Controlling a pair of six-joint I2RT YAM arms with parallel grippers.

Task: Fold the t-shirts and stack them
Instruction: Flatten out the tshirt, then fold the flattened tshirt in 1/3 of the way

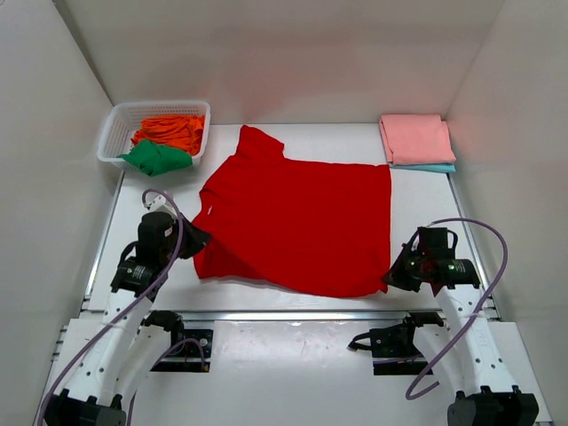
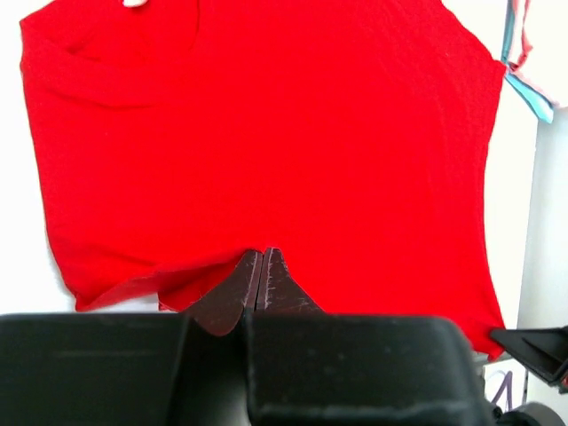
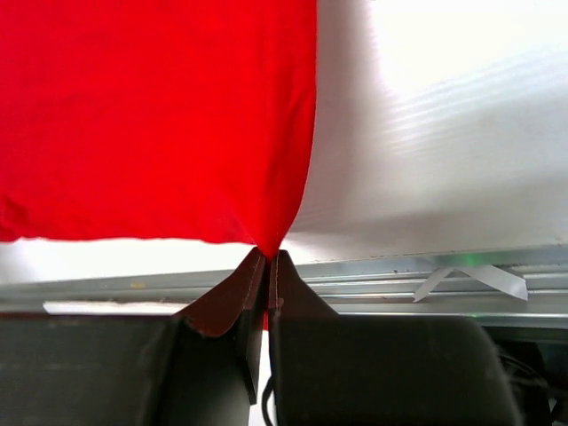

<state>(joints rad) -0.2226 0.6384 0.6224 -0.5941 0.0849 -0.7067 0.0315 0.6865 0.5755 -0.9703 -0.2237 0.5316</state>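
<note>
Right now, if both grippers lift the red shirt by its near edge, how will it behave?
Probably floppy: the red shirt lies flat with soft wrinkles and draws to a point at the right gripper. Likely light: the thin edge at the left gripper folds over. It should sag between the two pinches rather than hold shape.

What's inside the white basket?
An orange t-shirt and a green t-shirt, both crumpled, lie in the white basket. Anything beneath them is covered, so I can't tell.
</note>
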